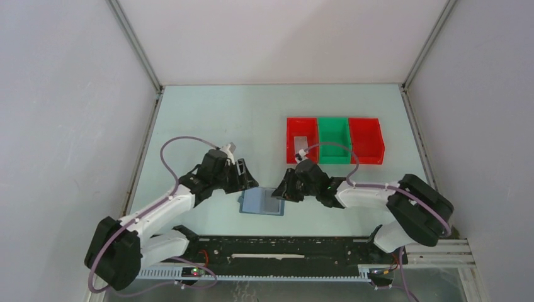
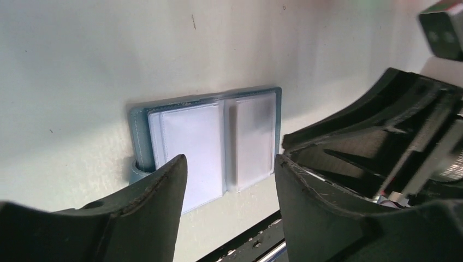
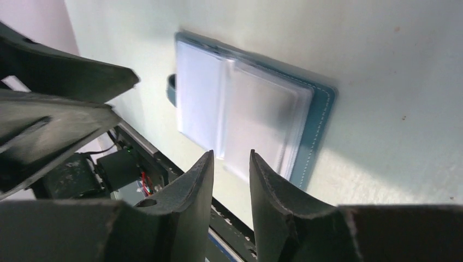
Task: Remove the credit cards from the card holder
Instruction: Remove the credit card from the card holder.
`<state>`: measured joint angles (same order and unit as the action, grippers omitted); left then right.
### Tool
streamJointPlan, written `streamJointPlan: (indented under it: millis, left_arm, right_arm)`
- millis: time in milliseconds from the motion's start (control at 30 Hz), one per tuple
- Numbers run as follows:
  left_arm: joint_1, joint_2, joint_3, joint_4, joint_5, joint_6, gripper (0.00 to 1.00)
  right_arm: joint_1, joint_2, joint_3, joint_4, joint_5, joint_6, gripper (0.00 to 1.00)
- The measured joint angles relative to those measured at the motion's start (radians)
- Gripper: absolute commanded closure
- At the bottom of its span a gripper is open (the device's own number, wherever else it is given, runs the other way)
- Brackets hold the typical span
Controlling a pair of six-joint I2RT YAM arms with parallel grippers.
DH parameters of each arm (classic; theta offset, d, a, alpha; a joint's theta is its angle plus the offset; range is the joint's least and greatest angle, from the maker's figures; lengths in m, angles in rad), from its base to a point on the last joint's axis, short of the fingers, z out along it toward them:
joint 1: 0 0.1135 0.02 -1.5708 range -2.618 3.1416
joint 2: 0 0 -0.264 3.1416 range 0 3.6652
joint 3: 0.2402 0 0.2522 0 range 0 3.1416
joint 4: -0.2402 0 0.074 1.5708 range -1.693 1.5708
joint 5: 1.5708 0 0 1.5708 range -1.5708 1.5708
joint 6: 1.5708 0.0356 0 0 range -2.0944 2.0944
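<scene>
The card holder [image 1: 262, 202] lies open and flat on the worktop [image 1: 208, 119], near-centre, between both hands. It looks soft and light, so I expect it to slide. The credit cards [image 2: 255, 131] in its cloudy sleeves seem thin, stiff and slick. My left hand [image 2: 229, 169] gapes wide and empty. My right hand [image 3: 230, 164] is barely parted, also empty. I'd pin one leaf and pinch a card's edge.
</scene>
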<state>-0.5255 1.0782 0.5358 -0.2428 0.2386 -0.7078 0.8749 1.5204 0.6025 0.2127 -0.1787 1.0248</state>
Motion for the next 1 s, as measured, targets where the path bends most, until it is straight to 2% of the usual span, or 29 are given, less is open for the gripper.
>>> streamJointPlan:
  millis: [133,433,1000]
  left_arm:
    - [0.0,0.017,0.0,0.002,-0.011,0.0,0.36]
    - [0.0,0.164,-0.026,0.048,-0.008,-0.003,0.37]
    - [0.0,0.193,-0.026,0.1,0.005,-0.003,0.38]
  right_arm:
    - [-0.01,-0.061,0.0,-0.025,0.04,-0.018,0.59]
    - [0.005,-0.009,0.0,-0.08,0.066,-0.017,0.58]
    - [0.033,-0.012,0.0,-0.091,0.105,-0.017,0.58]
